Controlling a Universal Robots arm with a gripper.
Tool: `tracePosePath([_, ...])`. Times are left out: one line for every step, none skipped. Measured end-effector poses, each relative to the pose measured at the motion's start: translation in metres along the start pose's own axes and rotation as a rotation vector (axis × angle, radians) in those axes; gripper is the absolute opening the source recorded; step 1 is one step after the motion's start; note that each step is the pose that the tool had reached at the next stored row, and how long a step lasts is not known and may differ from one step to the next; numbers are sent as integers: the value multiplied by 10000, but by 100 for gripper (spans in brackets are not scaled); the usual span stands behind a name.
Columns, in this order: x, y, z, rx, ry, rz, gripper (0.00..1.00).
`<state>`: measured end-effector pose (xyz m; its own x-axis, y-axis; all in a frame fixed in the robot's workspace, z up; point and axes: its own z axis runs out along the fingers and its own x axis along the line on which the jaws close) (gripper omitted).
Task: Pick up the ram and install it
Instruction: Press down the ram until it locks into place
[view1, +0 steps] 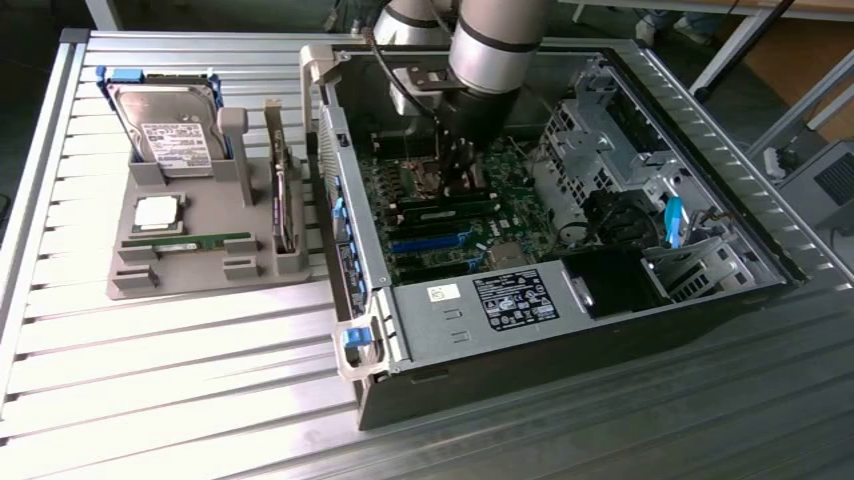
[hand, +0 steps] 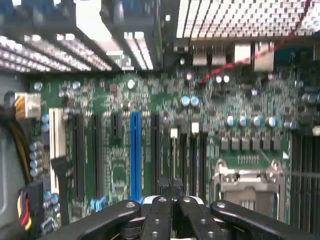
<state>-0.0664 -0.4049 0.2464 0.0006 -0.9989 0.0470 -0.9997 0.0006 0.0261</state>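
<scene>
The arm's gripper (view1: 458, 172) is down inside the open computer case (view1: 747, 250), over the motherboard (view1: 514, 215), with its fingers (hand: 159, 220) pressed together; no ram stick is pinched between them. In the wrist view the closed fingers sit just over the row of black memory slots beside the blue slot (hand: 135, 150), with the empty processor socket (hand: 247, 182) close alongside.

A ram (view1: 200, 243) lies flat in a groove of the grey parts tray (view1: 147, 280), near the tray's front edge, well apart from the case. On the same tray a silver processor chip (view1: 158, 211) sits just behind it, a hard drive (view1: 167, 125) stands at the tray's far end, and a dark expansion card (view1: 282, 190) stands on edge along the tray's side nearest the case.

Inside the case the room is tight: the metal drive cage (view1: 594, 130) stands on the exterior view's right of the gripper, the case wall with blue clips (view1: 334, 215) on the left, and the labelled power supply (view1: 474, 305) closes the near end. A blue cable (view1: 673, 222) and black wires lie toward the right wall. The slatted metal table (view1: 174, 380) is bare along its near edge.
</scene>
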Motion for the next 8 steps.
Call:
tracePosePath([-1, -76, -4, -13, 42, 1, 9])
tracePosePath([-1, -121, -9, -17, 82, 3, 9])
tracePosePath([-1, -181, -24, -21, 162, 6, 9])
tracePosePath([1, -234, -80, -23, 267, 30, 9])
tracePosePath([4, -258, -147, -24, 328, 52, 9])
tracePosePath([6, -289, -192, -26, 365, 71, 9])
tracePosePath([7, -320, -211, -27, 383, 82, 9])
tracePosePath([9, -374, -270, -30, 423, 99, 9])
